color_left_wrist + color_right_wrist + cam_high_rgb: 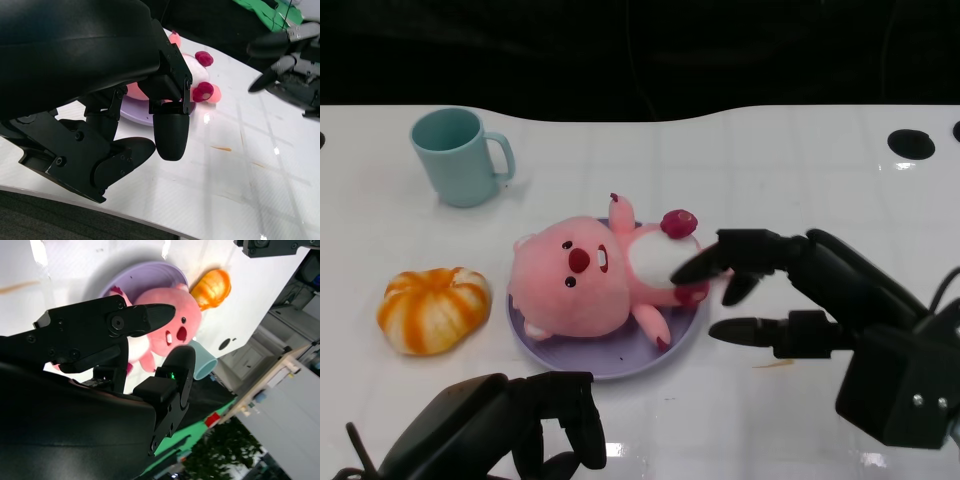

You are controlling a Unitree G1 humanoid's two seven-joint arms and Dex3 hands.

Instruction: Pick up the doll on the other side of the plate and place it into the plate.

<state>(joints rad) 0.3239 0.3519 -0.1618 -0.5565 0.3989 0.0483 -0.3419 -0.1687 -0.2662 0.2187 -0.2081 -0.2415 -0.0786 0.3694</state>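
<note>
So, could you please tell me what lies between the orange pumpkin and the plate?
Nothing: in the head view only a narrow strip of bare white table separates the pumpkin from the purple plate.

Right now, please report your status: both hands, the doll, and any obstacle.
Right hand open, fingertip at the doll. Left hand shut, holds nothing. Doll lies in the plate. Nothing in the way.

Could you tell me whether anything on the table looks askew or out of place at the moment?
Only the pink doll looks a bit askew: it lies on its back on the purple plate, with head and feet overhanging the rim. The teal mug stands upright and the orange pumpkin toy sits beside the plate. No spill or damage shows, apart from a brown streak on the table right of the plate.
</note>
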